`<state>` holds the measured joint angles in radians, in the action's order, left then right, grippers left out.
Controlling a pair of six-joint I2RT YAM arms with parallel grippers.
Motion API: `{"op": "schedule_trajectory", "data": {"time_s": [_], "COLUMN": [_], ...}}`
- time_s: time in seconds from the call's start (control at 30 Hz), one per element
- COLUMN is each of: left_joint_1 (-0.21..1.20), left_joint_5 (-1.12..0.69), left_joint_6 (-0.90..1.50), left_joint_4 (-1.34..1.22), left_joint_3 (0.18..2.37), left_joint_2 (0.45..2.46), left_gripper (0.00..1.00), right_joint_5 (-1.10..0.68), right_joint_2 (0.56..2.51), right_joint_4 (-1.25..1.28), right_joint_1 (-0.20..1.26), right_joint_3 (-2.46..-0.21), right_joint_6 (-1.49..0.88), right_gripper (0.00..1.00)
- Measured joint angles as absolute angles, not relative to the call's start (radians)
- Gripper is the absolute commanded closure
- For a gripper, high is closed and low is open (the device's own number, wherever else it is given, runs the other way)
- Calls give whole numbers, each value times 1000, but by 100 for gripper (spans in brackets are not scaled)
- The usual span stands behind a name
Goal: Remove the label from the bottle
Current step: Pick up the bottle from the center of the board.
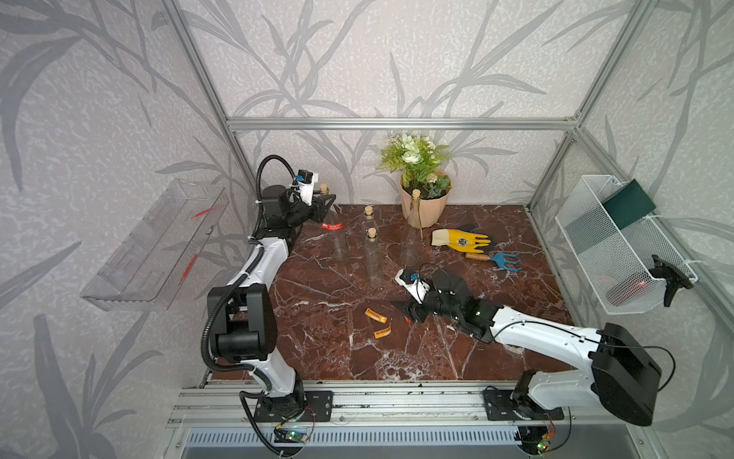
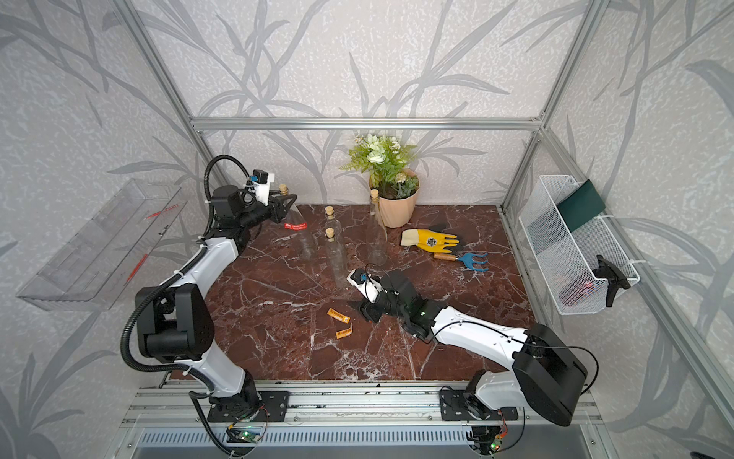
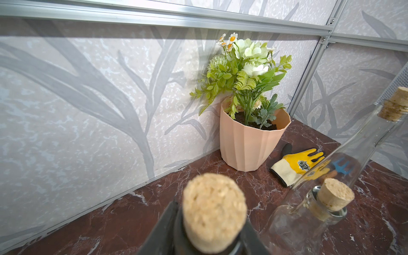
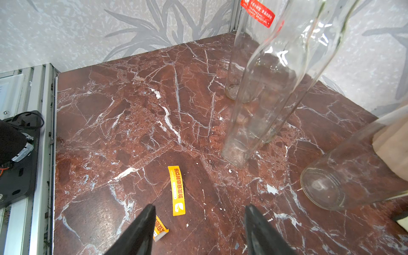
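A clear glass bottle [image 1: 337, 243] with a cork [image 1: 324, 188] and a red label [image 1: 331, 226] on its shoulder stands at the table's back left. My left gripper [image 1: 325, 197] is closing on this bottle's neck just under the cork. In the left wrist view the cork [image 3: 213, 212] fills the space between the black fingers [image 3: 163, 229]. The red label [image 4: 257, 12] also shows in the right wrist view. My right gripper [image 4: 199, 207] hangs open and empty low over the table's middle [image 1: 409, 312]. Two loose yellow labels [image 4: 176, 191] [image 4: 160, 230] lie flat just ahead of it.
Three more corked clear bottles [image 1: 373, 258] [image 1: 367, 222] [image 1: 413, 234] stand near the middle back. A peach flower pot [image 1: 423, 206] is at the back wall. A yellow glove [image 1: 460, 240] and a blue hand rake [image 1: 500, 260] lie right. A wire basket [image 1: 619, 246] and a clear tray [image 1: 159, 246] hang on the side walls.
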<state>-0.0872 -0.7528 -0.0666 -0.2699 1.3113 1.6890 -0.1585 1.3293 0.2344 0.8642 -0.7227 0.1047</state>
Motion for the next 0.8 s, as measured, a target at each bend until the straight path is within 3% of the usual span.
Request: {"op": "schedule_trajectory", "data": {"time_s": [0.13, 0.43, 0.7, 0.8], "left_joint_1": [-87, -85, -42, 12], "left_joint_5": [-744, -727, -584, -467], "left_joint_6": [-67, -48, -30, -38], "left_joint_4": [-282, -303, -318, -301], "left_joint_3": [1307, 1298, 1242, 1199], "left_joint_2": [1689, 1689, 1637, 1586], "left_gripper": [73, 100, 100, 100], "right_joint_5": [-158, -155, -101, -66], "right_joint_2": [1329, 1331, 1350, 1374], "right_joint_4": [234, 234, 225, 206], "right_joint_1": [864, 864, 864, 865], "right_joint_3": [-723, -723, -736, -783], "right_joint_6": [102, 97, 62, 30], "right_gripper": [35, 35, 34, 28]}}
